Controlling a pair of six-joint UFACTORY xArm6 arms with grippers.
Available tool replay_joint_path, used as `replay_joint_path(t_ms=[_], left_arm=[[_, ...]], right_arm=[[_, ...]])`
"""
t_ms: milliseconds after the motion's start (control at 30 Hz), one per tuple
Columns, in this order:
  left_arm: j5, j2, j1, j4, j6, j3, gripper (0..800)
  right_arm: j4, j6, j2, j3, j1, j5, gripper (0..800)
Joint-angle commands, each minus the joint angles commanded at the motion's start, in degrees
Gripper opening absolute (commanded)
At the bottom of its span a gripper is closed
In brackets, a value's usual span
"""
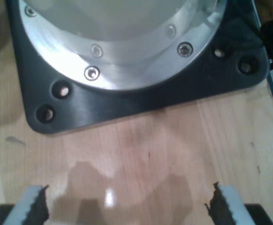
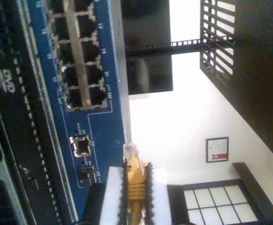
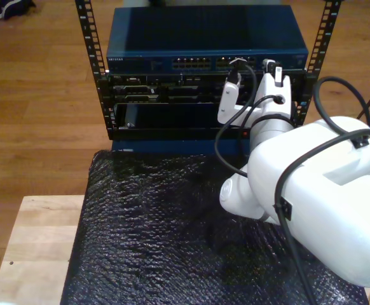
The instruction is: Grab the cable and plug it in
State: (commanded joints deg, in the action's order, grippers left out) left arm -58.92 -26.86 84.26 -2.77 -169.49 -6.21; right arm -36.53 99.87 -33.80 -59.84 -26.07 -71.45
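The yellow-orange cable (image 2: 135, 180) is pinched between the pads of my second gripper (image 2: 135, 185), which is shut on it. Its clear plug (image 2: 131, 152) sticks out past the fingertips, close to the blue switch front (image 2: 103, 126) and just off a single silver port (image 2: 80, 145). The plug is in no socket. In the exterior view, my second gripper (image 3: 236, 71) is held up against the right part of the blue switch's (image 3: 204, 44) port row. My first gripper (image 1: 129, 206) hangs open over bare wood, with nothing between its fingertips (image 1: 33, 206).
A black base plate (image 1: 141, 101) with an aluminium ring stands on the wooden table (image 1: 150, 150) ahead of my first gripper. The switch sits in a black rack (image 3: 89, 70). A black bubble-wrap mat (image 3: 153, 229) covers the table before it. Thick black arm cables (image 3: 223, 136) loop near the wrist.
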Motion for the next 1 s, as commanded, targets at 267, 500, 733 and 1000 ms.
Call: replay_joint_path(t_ms=[267,500,733,1000], left_arm=[[0.0,0.0,0.0,0.0,0.0,0.0,800],[0.0,0.0,0.0,0.0,0.0,0.0,800],[0.0,0.0,0.0,0.0,0.0,0.0,800],[0.0,0.0,0.0,0.0,0.0,0.0,800]], right_arm=[[-0.9,-0.1,-0.7,-1.3,-1.4,0.1,0],[-0.9,-0.1,-1.4,-1.9,-1.8,0.2,0],[-0.8,-0.1,-2.3,-3.0,-1.8,0.4,0],[-0.8,0.1,-3.6,-5.5,-1.8,1.9,0]])
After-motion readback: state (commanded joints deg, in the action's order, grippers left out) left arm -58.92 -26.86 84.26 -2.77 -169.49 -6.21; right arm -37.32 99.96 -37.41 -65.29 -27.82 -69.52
